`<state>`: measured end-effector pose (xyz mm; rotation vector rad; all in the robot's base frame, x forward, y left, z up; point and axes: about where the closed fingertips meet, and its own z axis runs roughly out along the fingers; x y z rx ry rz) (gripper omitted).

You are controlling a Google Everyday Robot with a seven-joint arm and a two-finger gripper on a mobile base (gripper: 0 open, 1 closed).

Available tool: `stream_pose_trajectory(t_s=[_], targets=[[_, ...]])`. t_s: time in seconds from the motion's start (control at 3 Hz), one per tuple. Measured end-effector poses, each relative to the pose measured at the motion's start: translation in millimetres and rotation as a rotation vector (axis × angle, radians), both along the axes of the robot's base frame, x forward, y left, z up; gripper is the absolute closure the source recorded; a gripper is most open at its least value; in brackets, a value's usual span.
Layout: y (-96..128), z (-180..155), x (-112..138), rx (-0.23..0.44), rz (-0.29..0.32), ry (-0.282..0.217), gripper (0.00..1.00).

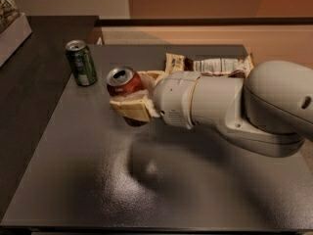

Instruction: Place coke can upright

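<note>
Red coke can (124, 83) is clamped between my jaws, tilted, its silver top facing the camera. I hold it above the left rear of the dark worktop (205, 195). Green can (81, 62) stands upright near its left, not touching. Crumpled wrapper (215, 65) lies behind my arm (230, 106).

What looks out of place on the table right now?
Only the coke can: it sits tilted in the tool, left of table centre, silver top leaning toward the green can, apparently off the surface rather than standing. The green can stands upright; a crumpled snack packet lies behind the arm.
</note>
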<state>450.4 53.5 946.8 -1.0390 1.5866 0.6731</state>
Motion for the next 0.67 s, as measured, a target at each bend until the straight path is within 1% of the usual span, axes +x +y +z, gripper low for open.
stream_pose_trajectory(t_s=[0.33, 0.67], targets=[[4.1, -3.7, -4.1, 0.077, 0.022, 0.024, 1.0], [12.9, -8.1, -9.3, 0.14, 0.04, 0.039, 1.0]])
